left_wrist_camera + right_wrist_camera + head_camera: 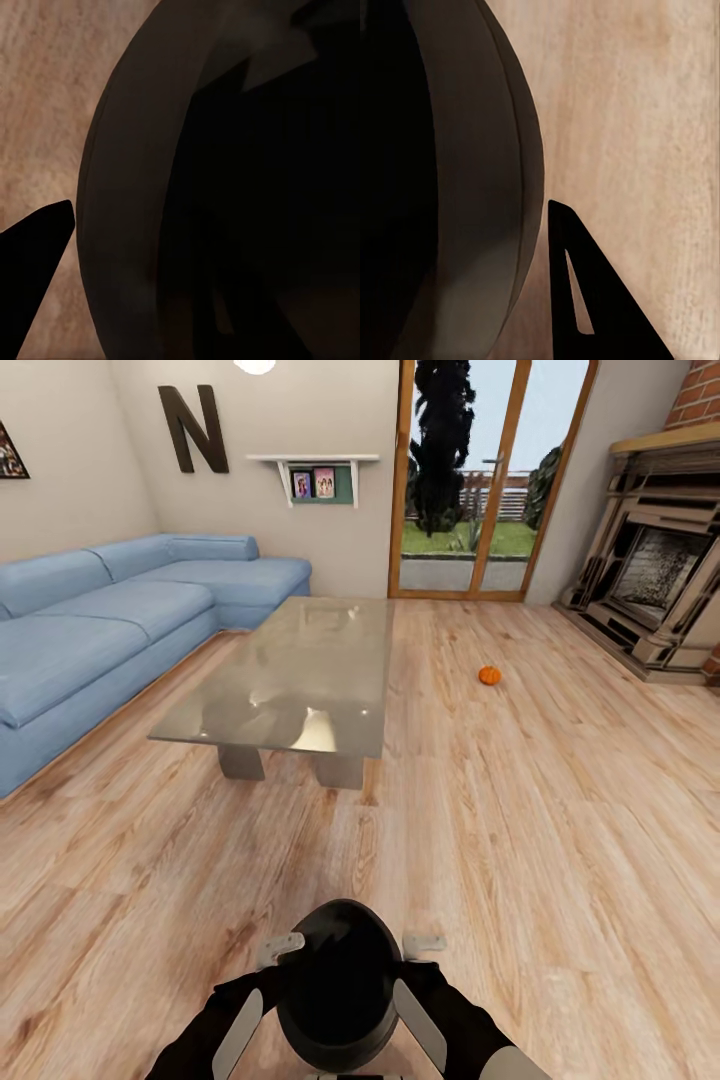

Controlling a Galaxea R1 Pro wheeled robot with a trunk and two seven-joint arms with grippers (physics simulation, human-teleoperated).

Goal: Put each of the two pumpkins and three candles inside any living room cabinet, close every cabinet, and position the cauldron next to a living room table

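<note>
Between the two pincers, left [283, 945] and right [424, 942], sits the round black cauldron [340, 985], each pincer's grip indiscernible, well short of the grey glass-topped bench [290, 680].

From the head we look forward and down across the wooden floor [560, 840] to the table [300, 670]. Both wrist cameras sit very close, each seeing the cauldron [340, 985] just beside its finger; all views share it.

Both arms [240, 1025] forward, converging
</note>
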